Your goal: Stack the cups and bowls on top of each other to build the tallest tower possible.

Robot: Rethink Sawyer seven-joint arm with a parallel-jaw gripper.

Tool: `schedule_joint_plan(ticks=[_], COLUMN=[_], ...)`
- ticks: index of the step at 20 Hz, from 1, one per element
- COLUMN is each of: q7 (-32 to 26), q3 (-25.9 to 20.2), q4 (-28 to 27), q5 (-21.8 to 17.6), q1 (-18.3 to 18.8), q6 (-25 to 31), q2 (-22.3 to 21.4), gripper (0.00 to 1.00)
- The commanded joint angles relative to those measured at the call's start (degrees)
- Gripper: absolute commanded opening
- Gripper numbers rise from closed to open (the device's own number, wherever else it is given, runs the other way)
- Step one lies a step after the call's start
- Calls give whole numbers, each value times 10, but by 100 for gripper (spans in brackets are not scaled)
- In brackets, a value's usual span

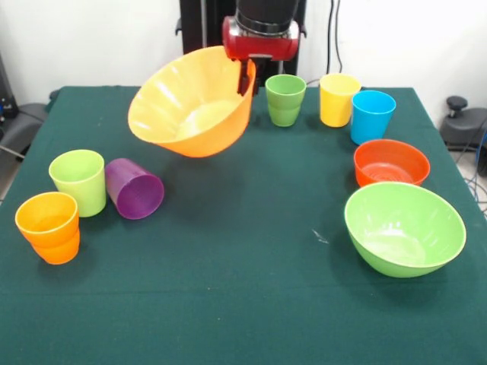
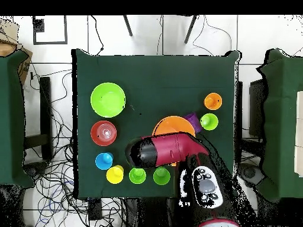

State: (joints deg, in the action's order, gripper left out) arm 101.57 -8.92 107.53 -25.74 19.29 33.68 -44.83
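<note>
From the front, I see my fingers (image 1: 245,76) grasping the orange bowl (image 1: 190,103) by its rim, tilted above the counter (image 1: 243,289). From overhead, the arm (image 2: 165,149) half hides it. Next, I judge, it needs lowering onto a base.

Dark green table (image 1: 243,304). Orange bowl (image 1: 190,114), lime-green bowl (image 1: 403,228), red-orange bowl (image 1: 390,163). Cups: orange (image 1: 49,226), lime (image 1: 79,181), purple (image 1: 134,188), darker green (image 1: 285,99), yellow (image 1: 338,99), blue (image 1: 372,115).
</note>
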Motion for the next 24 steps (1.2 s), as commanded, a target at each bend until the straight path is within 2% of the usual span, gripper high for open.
schedule_joint_plan(ticks=[1, 8, 14, 23, 24], q7=[56, 51, 68, 70, 74], q3=[-15, -13, 2, 7, 7], q4=[-58, -60, -79, -69, -82], q5=[3, 13, 8, 15, 22], q1=[-37, -40, -60, -64, -66], q6=[9, 5, 0, -11, -6], q2=[56, 57, 79, 80, 86], gripper=[0, 0, 0, 0, 0])
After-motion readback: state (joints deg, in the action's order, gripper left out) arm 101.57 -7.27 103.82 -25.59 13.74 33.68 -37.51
